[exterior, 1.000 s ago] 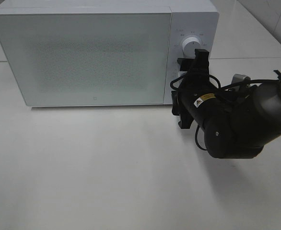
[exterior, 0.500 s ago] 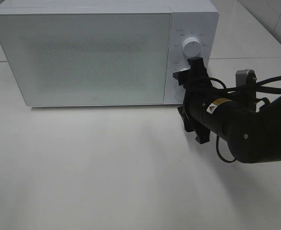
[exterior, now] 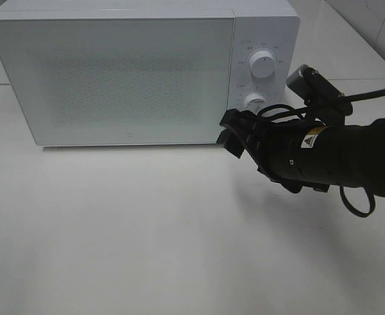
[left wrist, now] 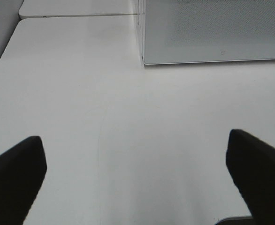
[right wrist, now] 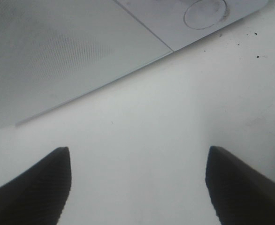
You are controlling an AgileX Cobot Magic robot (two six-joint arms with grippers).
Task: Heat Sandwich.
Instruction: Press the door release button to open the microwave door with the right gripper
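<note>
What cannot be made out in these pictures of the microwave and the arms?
1. Inside of the microwave: every view, the closed frosted door hides it; no sandwich shows anywhere.
2. Markings around the upper knob: exterior high view, too small to read.
3. Left gripper: outside the exterior high view's edges; only its open fingertips show in the left wrist view.

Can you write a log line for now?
microwave door: shut | right gripper: open, empty, near door | left gripper: open, empty | sandwich: unseen
</note>
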